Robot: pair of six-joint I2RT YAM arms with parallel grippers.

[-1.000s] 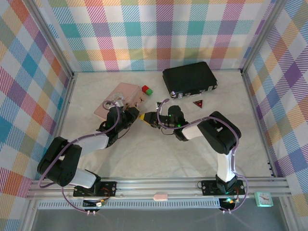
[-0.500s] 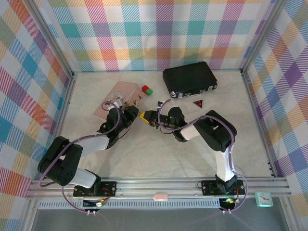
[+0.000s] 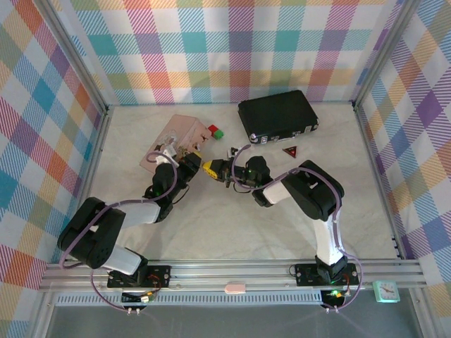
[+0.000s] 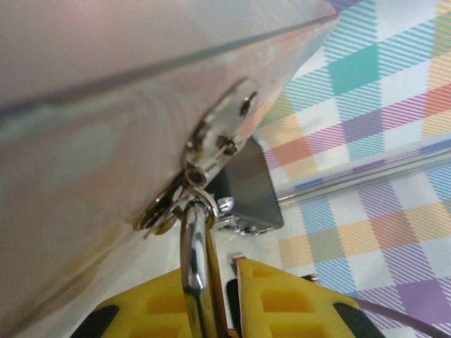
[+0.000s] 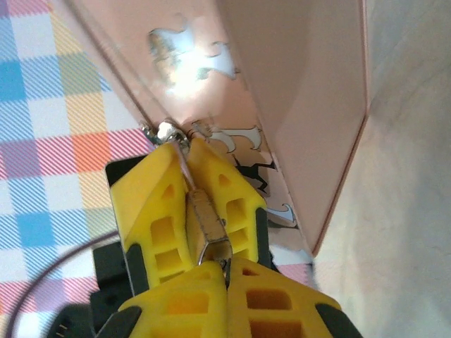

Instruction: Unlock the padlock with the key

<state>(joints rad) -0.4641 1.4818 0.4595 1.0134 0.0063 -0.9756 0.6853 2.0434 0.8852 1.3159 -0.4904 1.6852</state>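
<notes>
The tin (image 3: pixel 180 132) lies at the far left of the table, and both arms meet at its near right edge. The 2 grippers are very near to each other there, so 1 risk is that their fingers bump when either one moves.

The left gripper (image 4: pixel 209 276) is closed around the brass body of the padlock (image 4: pixel 194 271), which hangs from the hasp (image 4: pixel 224 123) on the tin. The body of the padlock shows between the yellow fingers, and the keyhole end faces the right gripper. The body is narrow, so the padlock can probably turn inside this grip. If it turns, the keyhole no longer faces the key.

The right gripper (image 5: pixel 187 148) is fully closed on the key (image 5: pixel 208 224), a thin metal strip pinched between the 2 fingers, with its end close to the keyhole end of the padlock. Such a thin piece is held only by friction. If it meets the padlock body beside the keyhole, it can slide back or tilt between the fingers.

A push that is a little off line can also swing the padlock on the hasp, or shift the tin, which looks light. Turning the key before it is fully inside could pull it out of the grip.
</notes>
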